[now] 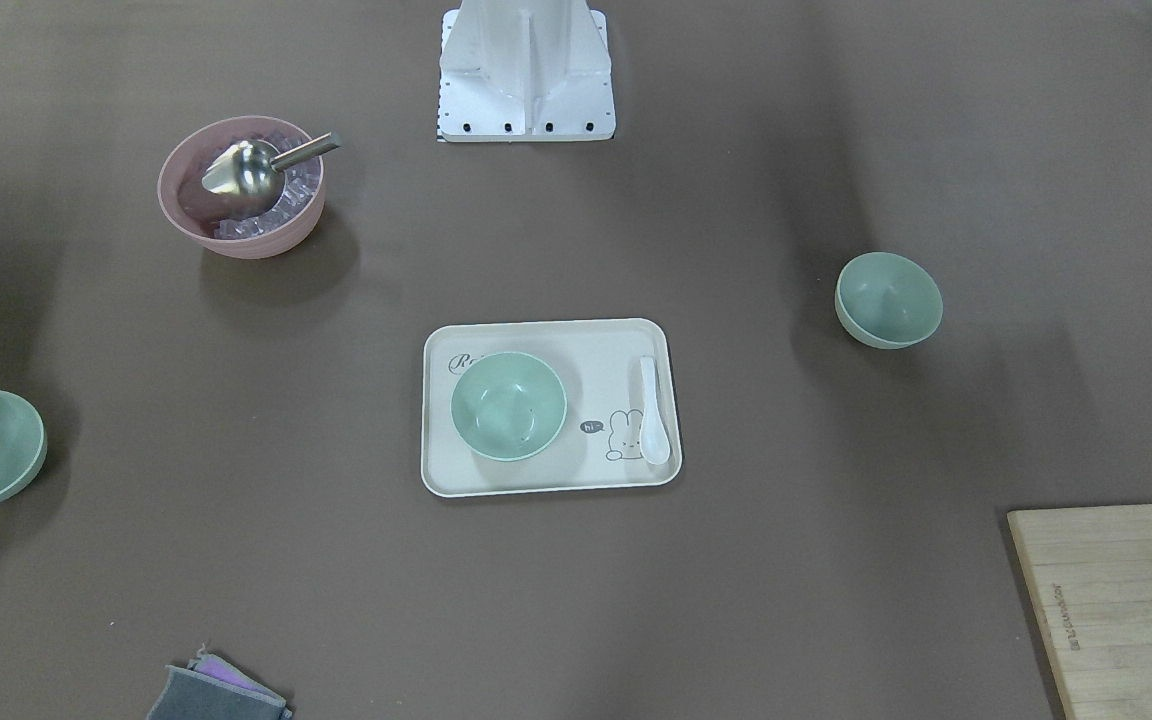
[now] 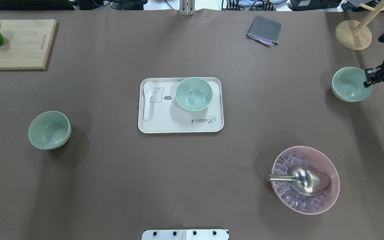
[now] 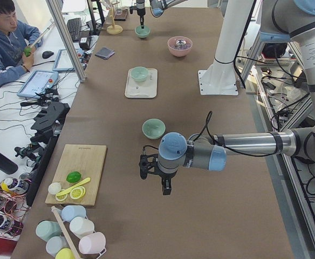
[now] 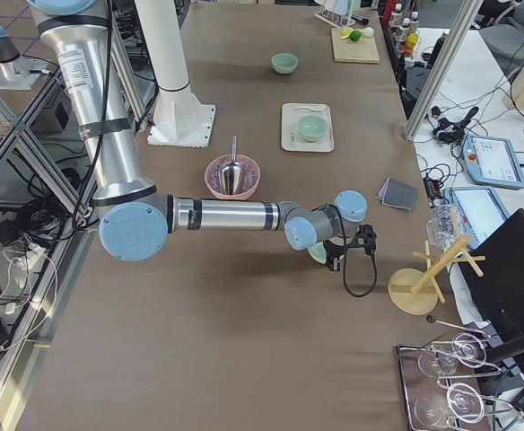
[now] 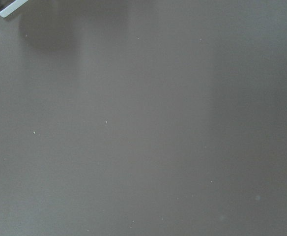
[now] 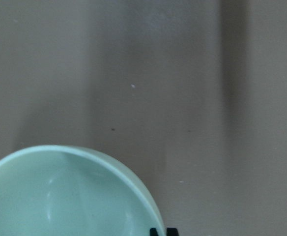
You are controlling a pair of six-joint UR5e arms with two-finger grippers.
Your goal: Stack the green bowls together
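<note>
Three pale green bowls stand apart. One green bowl sits on the cream tray at mid-table. A second green bowl stands alone on the table's left side. The third green bowl is at the far right. My right gripper is at this bowl's right rim, and the right wrist view shows its fingertips close together on the rim. My left gripper shows only in the exterior left view, hanging over bare table short of the left bowl. I cannot tell whether it is open.
A pink bowl with ice cubes and a metal scoop stands front right. A white spoon lies on the tray. A cutting board with fruit is back left. A grey cloth and a wooden stand are at the back right.
</note>
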